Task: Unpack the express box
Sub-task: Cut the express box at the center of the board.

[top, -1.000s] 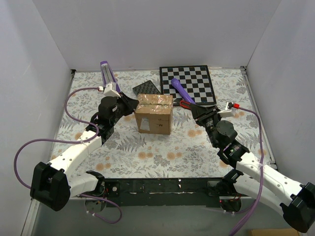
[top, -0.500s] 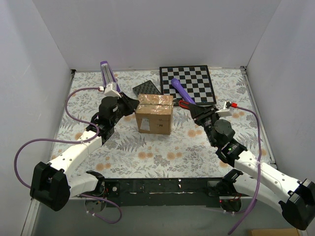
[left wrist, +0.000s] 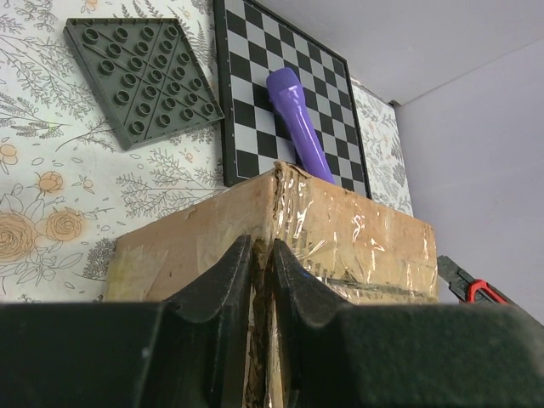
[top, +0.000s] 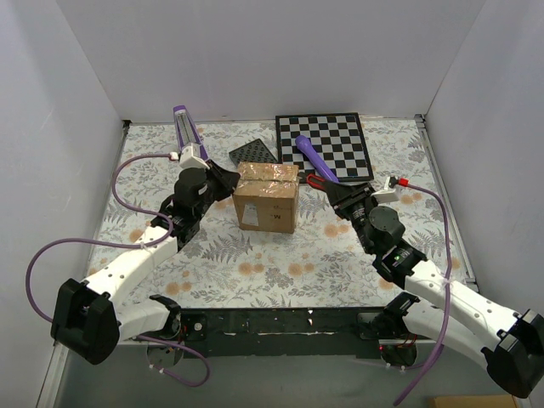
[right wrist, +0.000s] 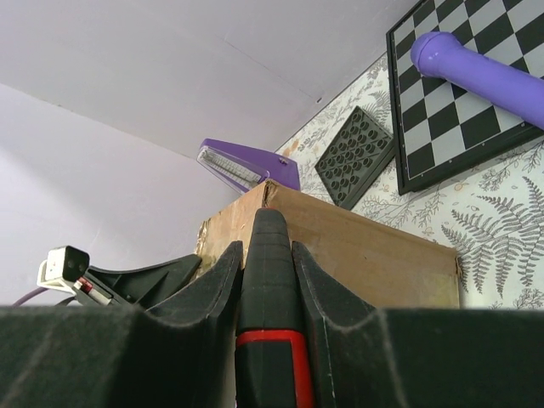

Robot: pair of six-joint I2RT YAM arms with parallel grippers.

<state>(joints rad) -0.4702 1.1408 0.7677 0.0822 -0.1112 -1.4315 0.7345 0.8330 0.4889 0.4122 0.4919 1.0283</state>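
Note:
The express box, a brown carton with glossy tape over its top, stands mid-table. My left gripper is at its upper left corner. In the left wrist view the fingers are almost together, with a thin edge of the box pinched between them. My right gripper sits at the box's right side, shut on a black tool with a red band. In the right wrist view the tool's tip reaches the box's top corner.
Behind the box lie a black-and-white chessboard with a purple cylinder across it, a dark studded plate and a purple-and-white object at the back left. White walls close in the floral table on three sides.
My right gripper has edged slightly left toward the box with the tool. The left arm has barely shifted and the box stays put.

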